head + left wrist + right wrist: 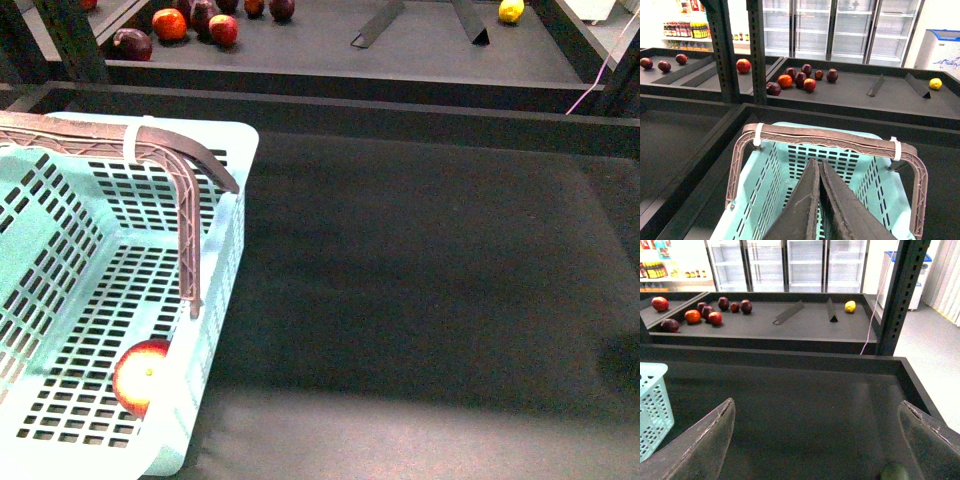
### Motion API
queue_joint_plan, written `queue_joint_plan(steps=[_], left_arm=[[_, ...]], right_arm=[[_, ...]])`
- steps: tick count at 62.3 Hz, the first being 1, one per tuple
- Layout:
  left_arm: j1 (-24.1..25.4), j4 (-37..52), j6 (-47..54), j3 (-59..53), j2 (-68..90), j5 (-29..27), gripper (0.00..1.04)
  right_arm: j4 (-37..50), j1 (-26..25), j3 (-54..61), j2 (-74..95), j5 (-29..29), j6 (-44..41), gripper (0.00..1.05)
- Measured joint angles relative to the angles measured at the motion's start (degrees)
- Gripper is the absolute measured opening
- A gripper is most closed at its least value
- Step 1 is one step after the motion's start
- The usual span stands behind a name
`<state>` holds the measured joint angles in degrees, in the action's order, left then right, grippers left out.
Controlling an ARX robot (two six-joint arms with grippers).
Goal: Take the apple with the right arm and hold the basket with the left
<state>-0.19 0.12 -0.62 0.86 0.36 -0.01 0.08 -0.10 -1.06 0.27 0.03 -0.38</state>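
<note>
I see the apple (pixel 143 375) lying on the basket's (pixel 228 250) slotted floor, against its near right wall; the basket stands at the dark shelf's (pixel 420 280) left side. My left gripper (pixel 819 172) is pressed together above the basket, the right gripper (pixel 815 420) spread wide, empty. Dark fruits (pixel 190 22) lie on the far shelf.

the front view looks down steeply and close on the dark matte tabletop (pixel 420 280), the light aqua slotted plastic basket (pixel 225 160) at its near left. both wrist views look level toward the far shelf, sharing its cluster of dark red fruits (pixel 800 78) and small yellow fruit (pixel 850 306).
</note>
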Motion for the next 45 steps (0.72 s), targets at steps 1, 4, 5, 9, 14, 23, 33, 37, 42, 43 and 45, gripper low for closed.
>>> queue_joint_plan(steps=[1, 4, 5, 9, 14, 23, 33, 37, 42, 43, 45], left_arm=[[0.0, 0.0, 0.0, 0.0, 0.0, 0.02, 0.03], [0.0, 0.0, 0.0, 0.0, 0.0, 0.02, 0.03], [0.0, 0.0, 0.0, 0.0, 0.0, 0.02, 0.03], [0.0, 0.0, -0.04, 0.0, 0.0, 0.02, 0.04], [0.0, 0.0, -0.02, 0.0, 0.0, 0.02, 0.22], [0.0, 0.0, 0.0, 0.0, 0.0, 0.02, 0.48], [0.0, -0.02, 0.0, 0.0, 0.0, 0.02, 0.8], [0.0, -0.02, 0.0, 0.0, 0.0, 0.02, 0.94], [0.0, -0.02, 0.09, 0.0, 0.0, 0.02, 0.97], [0.0, -0.02, 0.11, 0.0, 0.0, 0.02, 0.97], [0.0, -0.02, 0.11, 0.0, 0.0, 0.02, 0.98]], right_arm=[[0.0, 0.0, 0.0, 0.0, 0.0, 0.0, 0.96], [0.0, 0.0, 0.0, 0.0, 0.0, 0.0, 0.96], [0.0, 0.0, 0.0, 0.0, 0.0, 0.0, 0.96], [0.0, 0.0, 0.0, 0.0, 0.0, 0.0, 0.96], [0.0, 0.0, 0.0, 0.0, 0.0, 0.0, 0.96], [0.0, 0.0, 0.0, 0.0, 0.0, 0.0, 0.96], [0.0, 0.0, 0.0, 0.0, 0.0, 0.0, 0.96], [0.0, 0.0, 0.0, 0.0, 0.0, 0.0, 0.96], [0.0, 0.0, 0.0, 0.0, 0.0, 0.0, 0.96], [0.0, 0.0, 0.0, 0.0, 0.0, 0.0, 0.96], [0.0, 0.0, 0.0, 0.0, 0.0, 0.0, 0.96]])
